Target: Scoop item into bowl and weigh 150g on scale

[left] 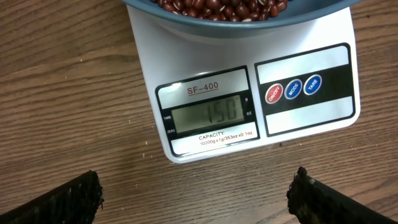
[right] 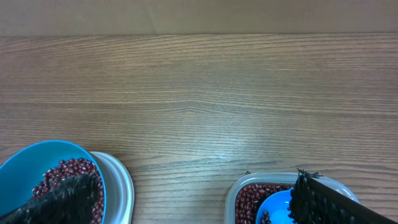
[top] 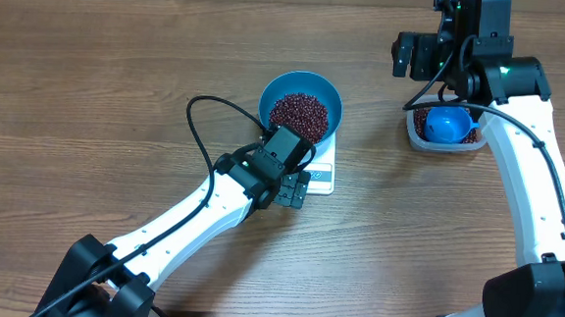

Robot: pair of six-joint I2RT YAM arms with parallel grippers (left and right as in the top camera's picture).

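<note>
Bright, soft, even light from overhead. Only faint shadows on the counter (top: 92, 58). Pale sheen across the wood in right wrist view. Scale (left: 205, 81) display sharp, readable.

Desk (top: 91, 78) bare 9 o'clock of bowl (top: 302, 83); open gap to tub (top: 412, 135), 3 o'clock; left hand (top: 295, 191) crowds scale (top: 323, 171) front.

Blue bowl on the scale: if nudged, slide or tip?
Probably slides: the bowl looks smooth-walled, the scale glossy. Likely steady, with beans weighing it down. Its rim overhangs the scale, so an edge push might tip it.
</note>
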